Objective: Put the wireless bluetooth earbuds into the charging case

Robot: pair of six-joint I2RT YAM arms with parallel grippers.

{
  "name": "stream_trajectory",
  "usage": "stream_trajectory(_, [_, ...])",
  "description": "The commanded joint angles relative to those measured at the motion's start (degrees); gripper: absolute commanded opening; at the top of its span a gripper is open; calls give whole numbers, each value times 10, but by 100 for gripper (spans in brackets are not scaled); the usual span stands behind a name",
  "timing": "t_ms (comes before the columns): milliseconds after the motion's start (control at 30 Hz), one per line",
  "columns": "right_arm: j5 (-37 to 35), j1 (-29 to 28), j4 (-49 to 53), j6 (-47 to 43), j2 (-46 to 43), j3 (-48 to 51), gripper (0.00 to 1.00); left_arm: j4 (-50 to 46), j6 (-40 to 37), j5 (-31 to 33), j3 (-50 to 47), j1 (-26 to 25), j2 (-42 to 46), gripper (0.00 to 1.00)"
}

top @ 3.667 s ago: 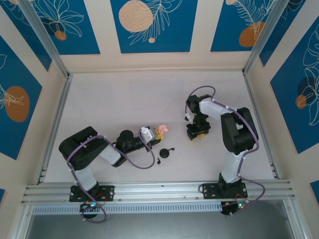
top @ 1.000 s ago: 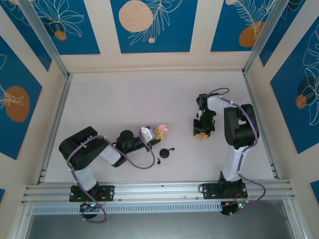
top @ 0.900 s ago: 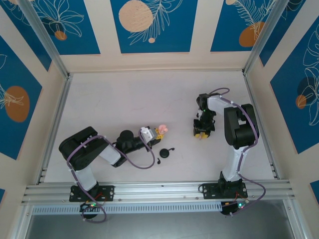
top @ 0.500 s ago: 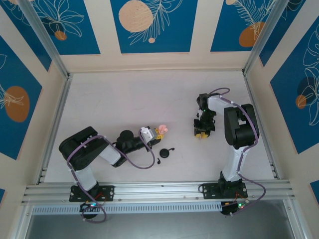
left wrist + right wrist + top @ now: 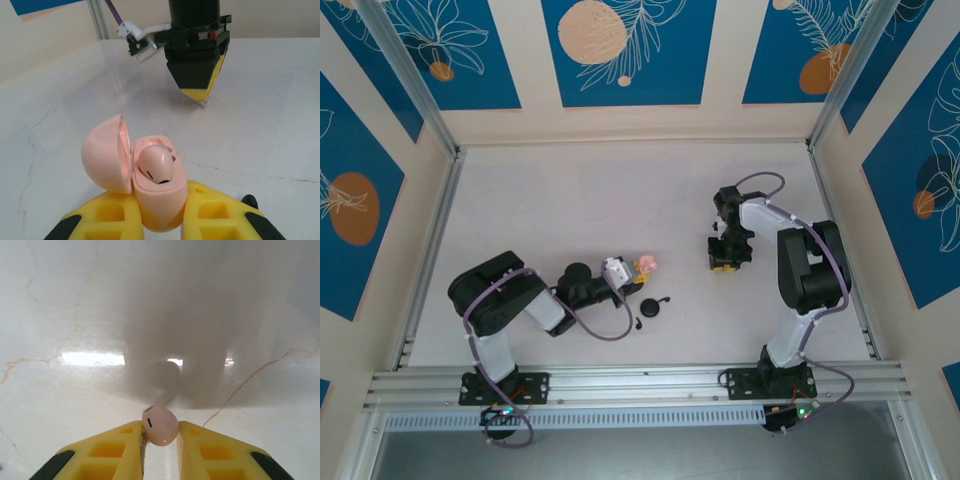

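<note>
Table (image 5: 570, 200): white, glossy, faintly veined.
Walls (image 5: 630, 50): cream, with blue leaf-print panels.
Pink buds: two. The seated earbud (image 5: 156, 165) sits in the open pink case (image 5: 150, 205). The second earbud (image 5: 160, 425) is pinched in the right gripper (image 5: 160, 440), close to the table.
Left gripper (image 5: 160, 217): clamped on the pink case.
Black case (image 5: 651, 308): one, with two black earbuds (image 5: 638, 323) beside it.

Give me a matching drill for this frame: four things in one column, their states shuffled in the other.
Column A
1. left fingers
2. right fingers
3. black case
4. lid of the pink case

Column B
a. lying on the table
b. swung open
c. closed on a pink bud
d. closed on the pink case

Pairs: 1-d, 2-c, 3-a, 4-b
</note>
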State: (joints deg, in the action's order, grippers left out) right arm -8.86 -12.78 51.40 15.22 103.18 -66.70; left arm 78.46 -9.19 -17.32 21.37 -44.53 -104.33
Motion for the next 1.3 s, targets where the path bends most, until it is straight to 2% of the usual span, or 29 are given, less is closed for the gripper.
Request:
stream_trajectory(0, [-11,-11,-25,-13,-27,18,22,21,-3,-9,10,-12,-13,10])
stream_trajectory(200, [0,-40,-75,-32,-88,58,22,21,12,-28,27,-15,-44,10])
stream_trajectory(433, [-2,-101,-159,-20,-164,111,23,21,23,-36,53,-24,-80,9])
stream_trajectory(700, [-38,-169,-249,-12,-227,154,23,22,29,-44,77,-27,-99,9])
stream_trajectory(1267, [-15,-211,-335,-20,-276,201,23,21,51,-41,91,-29,-95,9])
